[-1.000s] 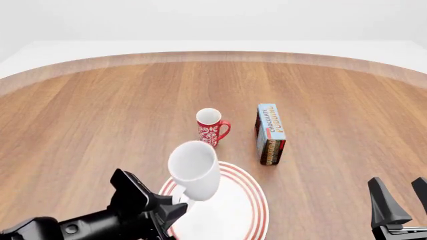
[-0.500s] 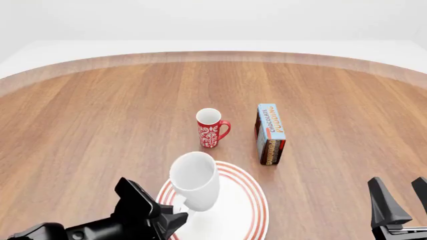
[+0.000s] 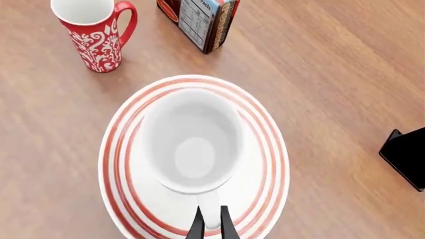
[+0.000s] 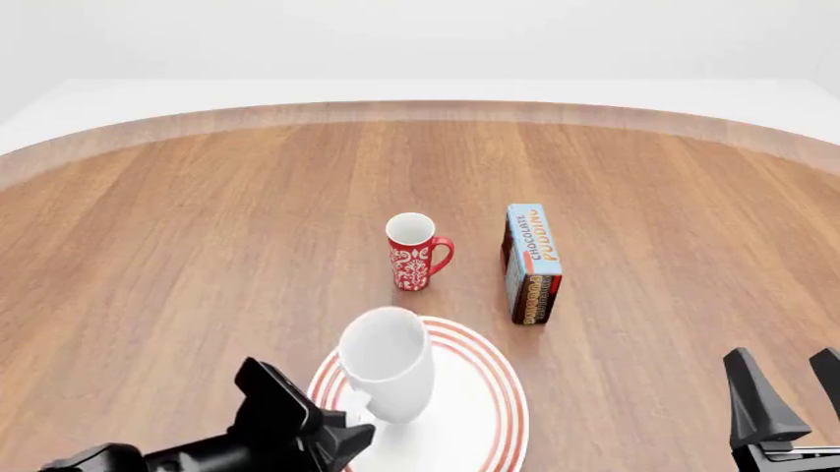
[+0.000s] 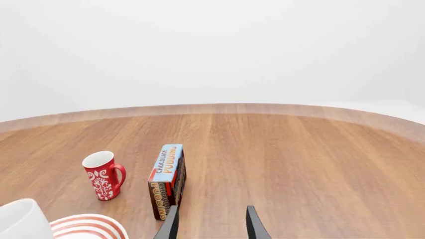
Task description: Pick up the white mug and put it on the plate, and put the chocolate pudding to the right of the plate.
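The white mug hangs upright low over the plate, held by its handle in my shut left gripper. In the left wrist view the mug sits over the middle of the red-ringed plate, and the thin fingers pinch the handle. I cannot tell whether its base touches the plate. The chocolate pudding stands on its edge beyond the plate, to the right of it. My right gripper is open and empty at the near right; its view shows the pudding ahead.
A red patterned mug stands just beyond the plate, left of the pudding box. The round wooden table curves away at the back. The right gripper's dark finger shows at the edge of the left wrist view.
My left gripper has lowered the white mug toward the plate and drawn slightly back toward the near edge. The right arm, pudding and red mug have not moved.
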`<act>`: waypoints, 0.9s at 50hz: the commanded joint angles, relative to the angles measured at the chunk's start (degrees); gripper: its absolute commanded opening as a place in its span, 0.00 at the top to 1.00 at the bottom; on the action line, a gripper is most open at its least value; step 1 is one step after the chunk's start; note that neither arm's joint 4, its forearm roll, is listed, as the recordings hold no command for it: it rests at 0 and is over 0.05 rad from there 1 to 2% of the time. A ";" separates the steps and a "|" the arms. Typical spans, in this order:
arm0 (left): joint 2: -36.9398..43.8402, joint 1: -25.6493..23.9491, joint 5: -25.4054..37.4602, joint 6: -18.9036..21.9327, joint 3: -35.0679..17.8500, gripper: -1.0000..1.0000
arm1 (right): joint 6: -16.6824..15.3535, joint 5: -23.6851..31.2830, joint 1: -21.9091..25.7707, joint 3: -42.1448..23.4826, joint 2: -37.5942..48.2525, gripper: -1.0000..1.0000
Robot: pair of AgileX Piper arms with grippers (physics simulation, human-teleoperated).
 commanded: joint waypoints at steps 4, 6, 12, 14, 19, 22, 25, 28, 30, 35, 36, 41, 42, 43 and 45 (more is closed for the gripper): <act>2.93 -0.61 -3.15 -1.17 0.71 1.00 | 0.05 0.00 -0.04 0.01 0.00 0.00; 3.02 -0.63 -3.02 -1.22 0.65 1.00 | 0.07 -0.02 -0.07 0.00 0.00 0.00; 3.51 -0.69 -3.22 -1.40 0.54 1.00 | 0.11 -0.05 -0.09 -0.01 0.00 0.00; 3.80 -0.68 -3.46 -1.44 0.57 1.00 | 0.10 -0.05 -0.09 -0.02 0.00 0.00; 4.62 -0.38 -4.09 -1.39 0.61 1.00 | 0.16 -0.02 -0.14 -0.01 0.00 0.00; 4.91 -0.41 -4.35 -1.48 0.67 1.00 | 0.18 -0.02 -0.15 0.00 0.00 0.00; 5.13 -0.30 -4.42 -1.48 0.58 1.00 | 0.20 -0.02 -0.15 0.01 0.00 0.00; 5.45 -0.45 -4.64 -1.61 0.60 1.00 | 0.18 -0.05 -0.15 0.01 0.00 0.00; 5.66 -0.41 -4.82 -1.66 0.65 1.00 | 0.21 -0.04 -0.16 0.01 0.00 0.00; 6.09 -0.35 -5.22 -1.77 0.80 1.00 | 0.17 -0.04 -0.14 0.01 0.00 0.00; 6.19 -0.32 -5.28 -1.79 0.80 1.00 | 0.19 -0.04 -0.17 0.01 0.00 0.00; 6.26 0.01 -5.37 -1.71 0.97 1.00 | 0.20 -0.03 -0.15 0.01 0.00 0.00; 6.30 0.13 -5.37 -1.66 0.98 1.00 | 0.19 -0.04 -0.14 0.01 0.00 0.00; 6.41 0.22 -5.47 -1.65 1.02 1.00 | 0.12 -0.03 -0.10 0.01 0.00 0.00; 6.48 0.22 -5.57 -1.70 1.04 1.00 | 0.19 -0.05 -0.13 0.01 0.00 0.00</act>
